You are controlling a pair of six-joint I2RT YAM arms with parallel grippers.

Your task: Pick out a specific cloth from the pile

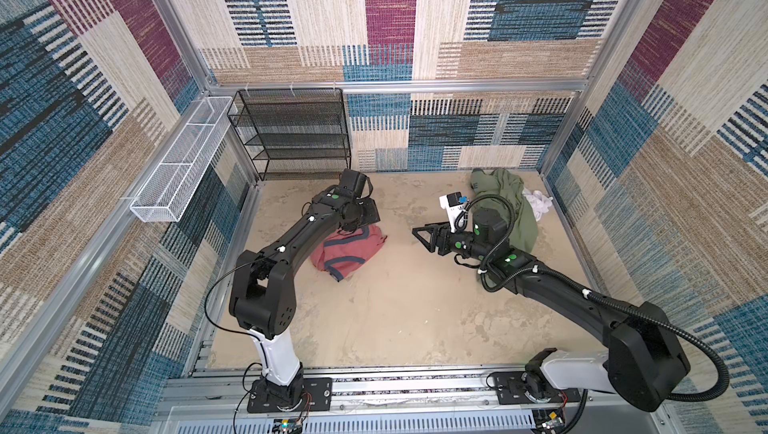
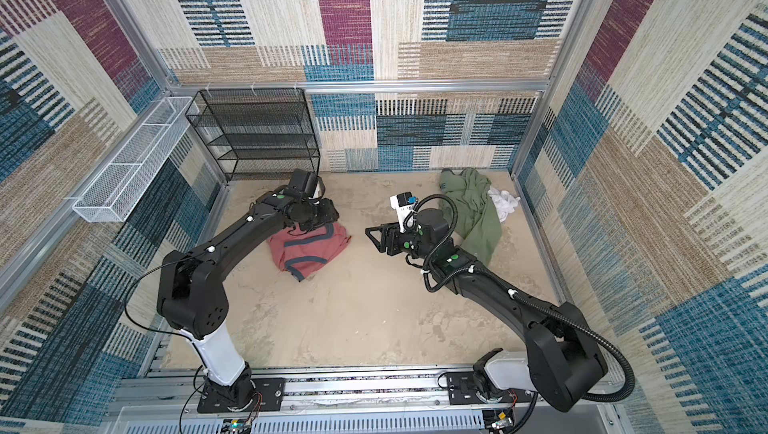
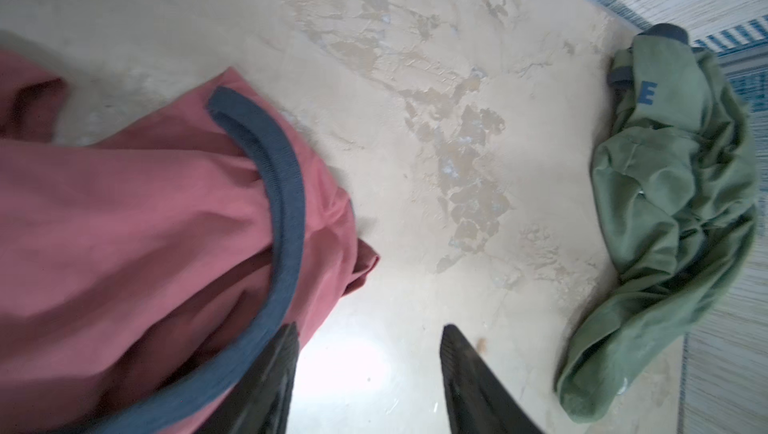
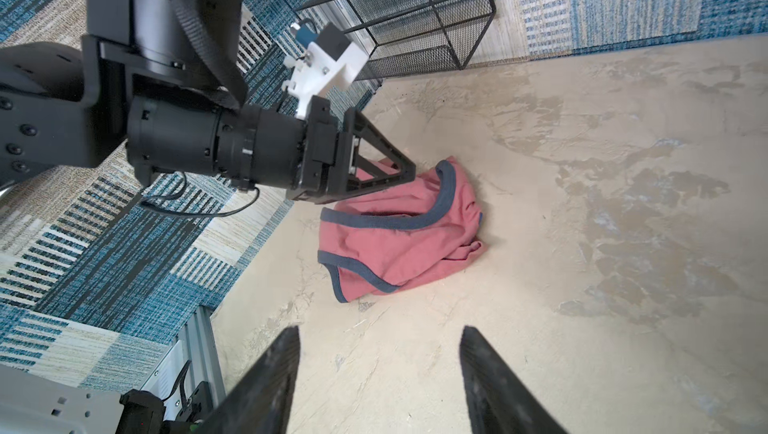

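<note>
The left end effector (image 3: 368, 373) stands with its jaws apart, holding nothing, one fingertip just beside the cloth (image 3: 137, 220), which lies crumpled alone on the surface (image 1: 407, 299). The right end effector (image 4: 380, 378) hovers open and empty nearby, its wrist partly hiding the pile (image 1: 507, 211) at the far corner.

Twin overhead views; two close wrist views, floorward.

light: bright, even, diffuse | shadows: soft, faint under the arms in both top views | glare: white blown-out patch on the counter (image 3: 345, 365) between the fingers (image 3: 465, 373) in the left wrist view | blur: near cloth (image 3: 124, 224) and fingers soft | distortion: wide-angle bending of wall edges in both top views
</note>
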